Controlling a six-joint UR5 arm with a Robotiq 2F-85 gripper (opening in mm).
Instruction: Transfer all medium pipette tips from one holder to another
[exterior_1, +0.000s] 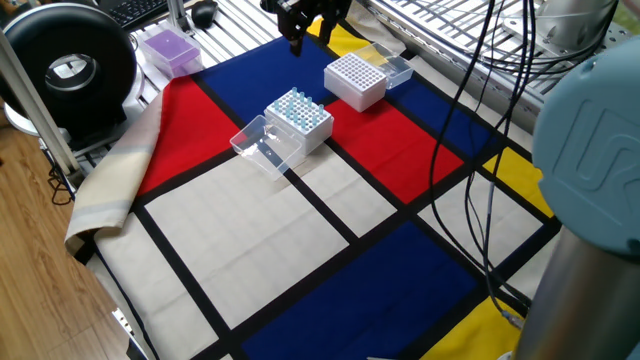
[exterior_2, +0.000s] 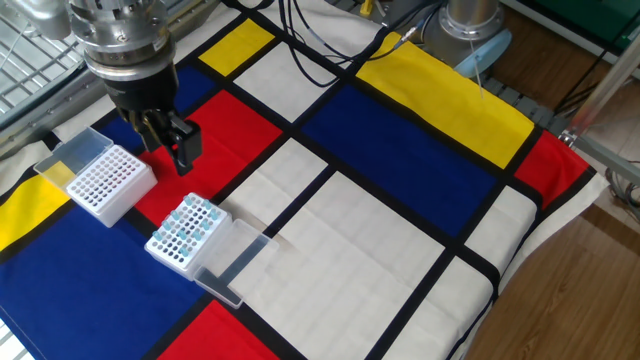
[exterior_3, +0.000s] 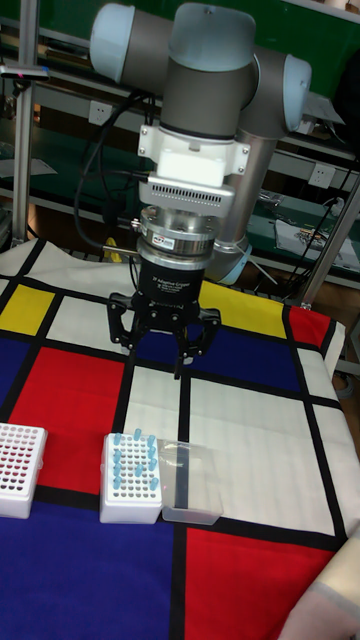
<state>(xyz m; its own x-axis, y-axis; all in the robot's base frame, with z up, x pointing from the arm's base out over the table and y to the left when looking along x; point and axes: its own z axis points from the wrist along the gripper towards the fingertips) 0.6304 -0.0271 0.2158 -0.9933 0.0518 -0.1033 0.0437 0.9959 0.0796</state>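
Note:
The medium pipette tips are pale blue and stand in a white rack with its clear lid folded open beside it. A second white rack shows only bare holes. My gripper hangs open above the cloth, over the rack that holds the tips, with nothing between its fingers.
The racks rest on a red, blue, yellow and white checked cloth. A purple tip box and a black round device sit at the back left. Cables trail across the right side.

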